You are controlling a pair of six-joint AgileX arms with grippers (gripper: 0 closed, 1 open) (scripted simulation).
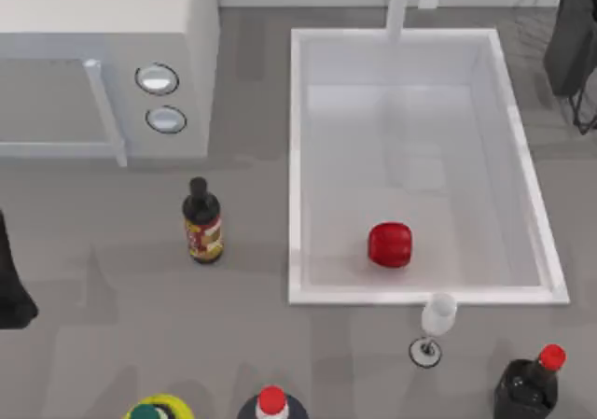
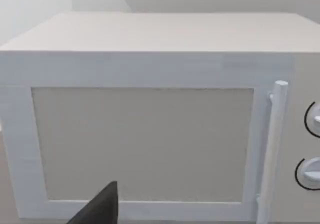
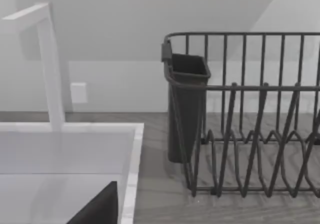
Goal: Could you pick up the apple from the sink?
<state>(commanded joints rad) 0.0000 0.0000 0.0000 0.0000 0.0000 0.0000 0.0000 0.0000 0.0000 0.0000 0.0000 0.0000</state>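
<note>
The small glossy red apple [image 1: 389,244] lies on the pale grey floor of the large white rectangular sink [image 1: 425,295], near its front rim. Neither gripper's state can be told. A straight descent from above, jaws spread wide, is advised.

Matte black angular tool [image 2: 97,209] finger

A small glossy red apple [image 1: 389,244] is sitting on the pale grey floor of the sink [image 1: 297,158], in the lower middle of the top view, close to the basin's near wall. The sink is occupying the centre-right of the frame, a large white rectangular basin with a thick rim.
</note>
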